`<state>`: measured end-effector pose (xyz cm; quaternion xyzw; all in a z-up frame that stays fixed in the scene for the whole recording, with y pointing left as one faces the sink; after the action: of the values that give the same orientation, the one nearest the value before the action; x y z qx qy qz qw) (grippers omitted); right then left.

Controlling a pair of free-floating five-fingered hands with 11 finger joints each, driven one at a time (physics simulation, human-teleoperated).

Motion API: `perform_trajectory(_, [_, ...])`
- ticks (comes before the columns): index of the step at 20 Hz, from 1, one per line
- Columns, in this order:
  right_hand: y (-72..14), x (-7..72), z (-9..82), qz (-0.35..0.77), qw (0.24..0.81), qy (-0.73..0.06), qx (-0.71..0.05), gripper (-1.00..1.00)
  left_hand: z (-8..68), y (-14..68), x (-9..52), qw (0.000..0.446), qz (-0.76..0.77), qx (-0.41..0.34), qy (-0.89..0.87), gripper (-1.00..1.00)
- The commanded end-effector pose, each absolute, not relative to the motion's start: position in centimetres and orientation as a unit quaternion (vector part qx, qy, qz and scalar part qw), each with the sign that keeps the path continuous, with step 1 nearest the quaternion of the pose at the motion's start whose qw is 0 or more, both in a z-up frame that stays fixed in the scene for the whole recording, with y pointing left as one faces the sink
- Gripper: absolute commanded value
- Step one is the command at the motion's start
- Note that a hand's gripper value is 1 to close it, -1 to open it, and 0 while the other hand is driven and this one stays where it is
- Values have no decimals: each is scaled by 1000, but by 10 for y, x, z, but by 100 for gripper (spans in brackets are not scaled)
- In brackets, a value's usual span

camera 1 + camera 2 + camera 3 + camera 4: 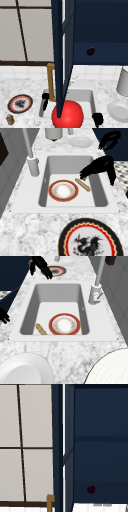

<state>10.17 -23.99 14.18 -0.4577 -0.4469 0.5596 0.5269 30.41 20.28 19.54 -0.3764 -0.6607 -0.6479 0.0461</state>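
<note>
A dragon-patterned plate (20,103) lies at lower left of the front view beside a small jar (10,119); a white plate (118,111) and grey canister (123,82) sit at right

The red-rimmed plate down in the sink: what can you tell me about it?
The red-rimmed plate is round, with a broad red band edged in gold and a pale, faintly speckled centre; it looks like glazed ceramic. It lies flat, face up, on the sink's floor. A tan stick lies beside it, apart from it. A black hand hovers by the sink's edge.
</note>
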Motion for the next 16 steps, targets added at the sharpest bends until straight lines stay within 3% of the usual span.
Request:
perform_trajectory(1, [-240,102,142,560,527,-447,-458,0,189,203,304,86,-644,-334,-683,-100])
perform_trajectory(16, [-240,102,142,560,527,-447,-458,0,187,215,303,94,-647,-339,-676,-100])
